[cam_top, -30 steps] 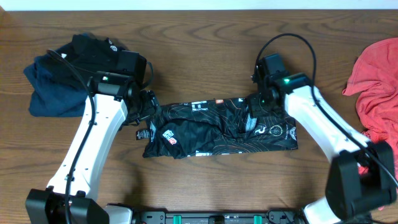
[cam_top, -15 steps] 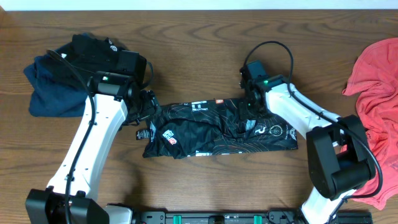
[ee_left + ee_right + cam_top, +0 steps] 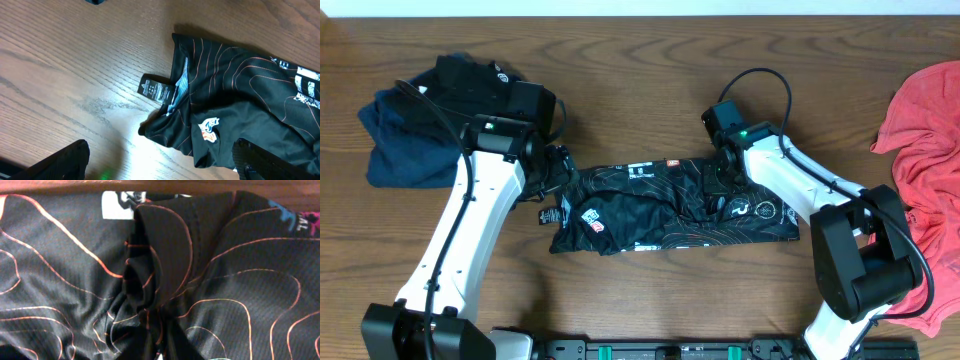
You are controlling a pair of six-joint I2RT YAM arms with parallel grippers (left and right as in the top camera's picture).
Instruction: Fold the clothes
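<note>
**Wrist views, closest.** The left gripper [image 3: 161, 150] hangs well above the left end of the black jersey [image 3: 240, 95]. Its two fingers [image 3: 65, 160] are spread wide at the lower corners of the frame and grasp nothing. Between them lie a crumpled hem, a black label [image 3: 157, 91] on the bare table [image 3: 60, 75], and a small orange logo [image 3: 207, 129]. The right wrist view is filled by jersey cloth gathered into a raised ridge [image 3: 150, 275] at frame centre. The fingers there are closing on the fold.

**Overhead, lower edge to upper.** The jersey lies at frame centre as a rough horizontal band, bunched rather than flat. The right gripper [image 3: 713, 183] presses into the band's upper right portion, and the left gripper hangs over the upper left end. Farther off, a dark folded pile [image 3: 410, 140] occupies the upper left, and a coral-red garment [image 3: 925, 130] lies loose at the right edge, well apart from the jersey.

**Step.** Judged from the layout, the jersey is mid-fold, with the right arm working a pleat. The next move probably calls for a firm pinch on that ridge, with the left fingers closing on the hem so the band can be drawn flat or doubled over.
</note>
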